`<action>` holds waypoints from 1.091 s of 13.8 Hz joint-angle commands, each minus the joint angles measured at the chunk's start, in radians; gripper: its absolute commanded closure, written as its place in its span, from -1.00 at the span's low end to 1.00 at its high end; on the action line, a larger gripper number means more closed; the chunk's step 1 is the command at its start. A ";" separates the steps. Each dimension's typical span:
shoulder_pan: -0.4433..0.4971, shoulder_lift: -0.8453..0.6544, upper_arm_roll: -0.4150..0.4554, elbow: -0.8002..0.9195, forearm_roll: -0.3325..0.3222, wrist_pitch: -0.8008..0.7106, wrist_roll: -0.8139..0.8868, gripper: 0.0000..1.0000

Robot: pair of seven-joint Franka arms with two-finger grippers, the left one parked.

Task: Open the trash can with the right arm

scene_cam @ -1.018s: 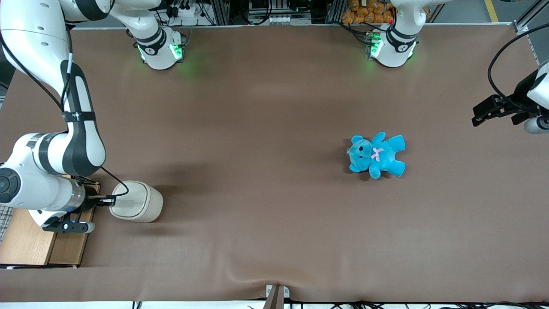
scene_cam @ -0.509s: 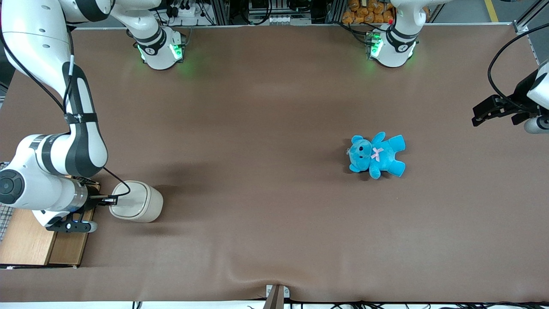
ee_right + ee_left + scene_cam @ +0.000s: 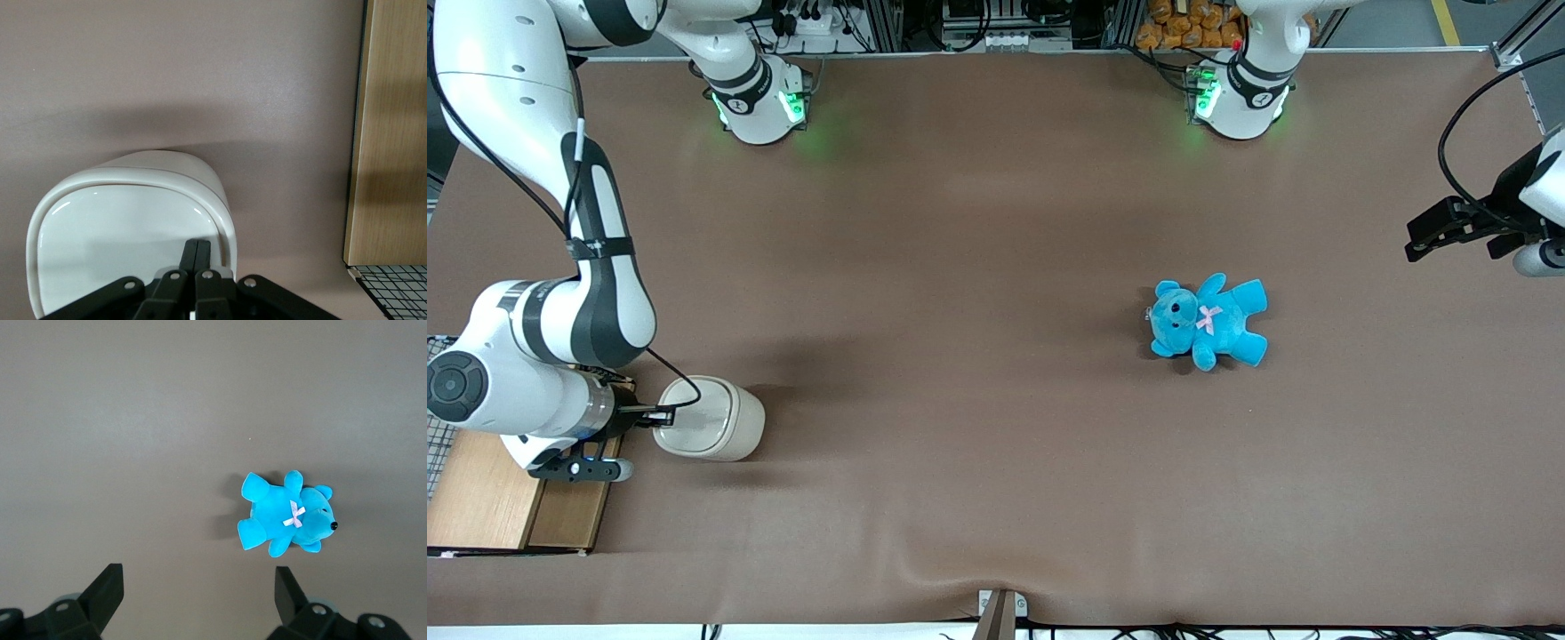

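Observation:
The trash can (image 3: 711, 418) is a small cream-white bin with a rounded-square top and flat inset lid, standing toward the working arm's end of the table. It also shows in the right wrist view (image 3: 127, 207). The right arm (image 3: 543, 356) bends down beside it. My gripper (image 3: 665, 414) is shut, its two fingers pressed together, with the tips over the lid just inside the rim nearest the wooden box. In the right wrist view the gripper (image 3: 197, 245) lies on the lid next to the raised rim. I cannot tell whether the tips touch the lid.
A wooden box (image 3: 511, 493) lies under the arm's wrist, beside the trash can; its edge shows in the right wrist view (image 3: 390, 133). A blue teddy (image 3: 1208, 320) lies toward the parked arm's end, also in the left wrist view (image 3: 287, 520).
The arm's elbow and wrist have shifted slightly toward the trash can. The gripper tips stay at the lid's edge. The trash can has not moved.

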 commanded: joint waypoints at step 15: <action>0.005 -0.032 0.005 0.229 0.006 -0.324 -0.002 0.23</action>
